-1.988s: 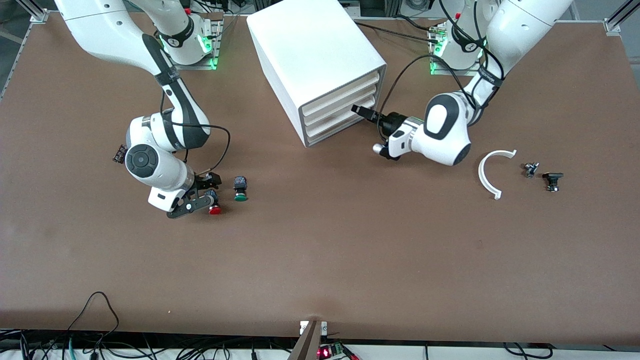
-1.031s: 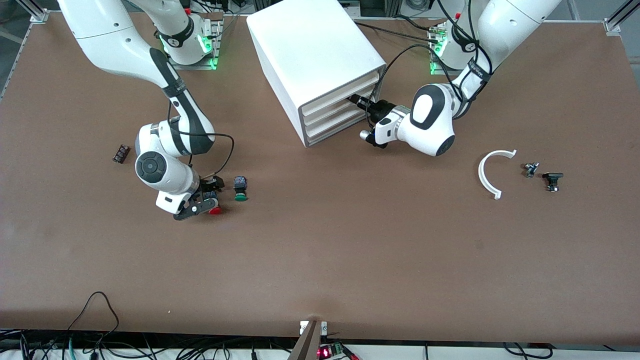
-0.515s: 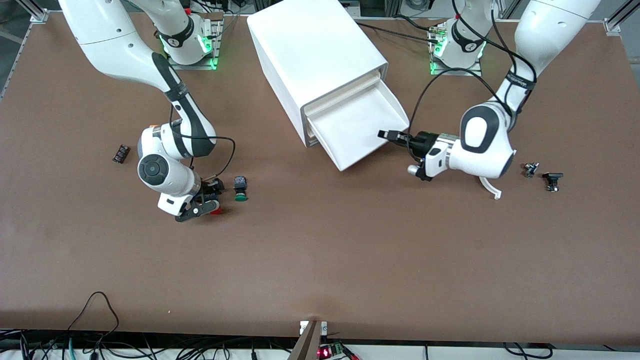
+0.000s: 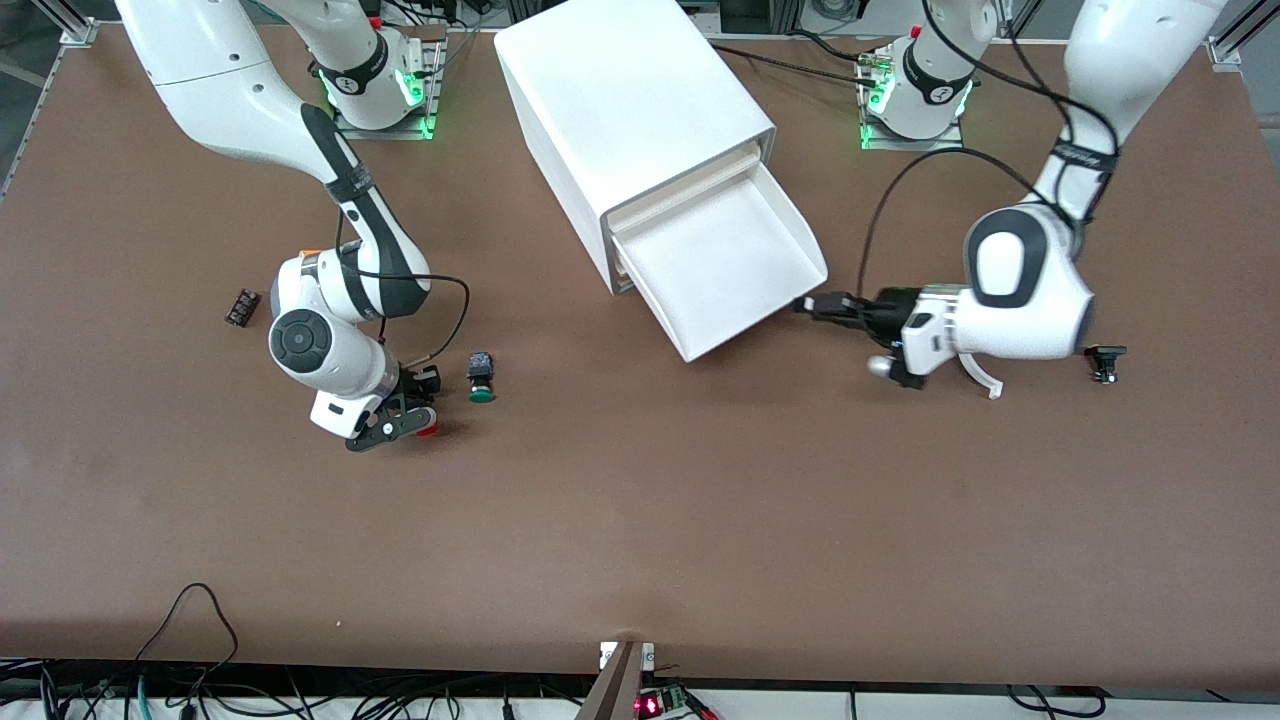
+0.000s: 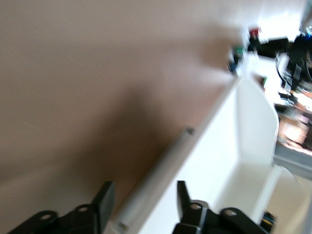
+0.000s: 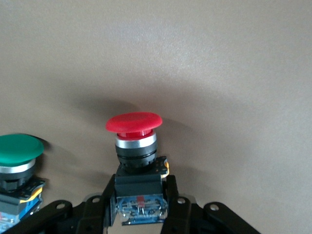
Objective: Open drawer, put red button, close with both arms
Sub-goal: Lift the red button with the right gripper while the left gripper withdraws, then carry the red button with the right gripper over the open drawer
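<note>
The white cabinet (image 4: 630, 100) has its middle drawer (image 4: 720, 265) pulled out, with nothing in it. My left gripper (image 4: 812, 305) is open beside the drawer's front edge. In the left wrist view, the drawer's front rim (image 5: 161, 170) lies between my left gripper's (image 5: 144, 187) spread fingers. My right gripper (image 4: 405, 405) is shut on the black body of the red button (image 4: 429, 430), low over the table toward the right arm's end. In the right wrist view, my right gripper (image 6: 140, 187) clamps the red button (image 6: 134, 122) on both sides, cap pointing away.
A green-capped button (image 4: 481, 380) lies beside the red one and shows in the right wrist view (image 6: 17, 148). A small dark part (image 4: 241, 306) lies near the right arm. A white curved piece (image 4: 985, 378) and a small black part (image 4: 1105, 360) lie by the left arm.
The left gripper reached the middle drawer's front, pulled it out and moved on toward the left arm's end. The right gripper stayed at the red button and shifted it slightly.
</note>
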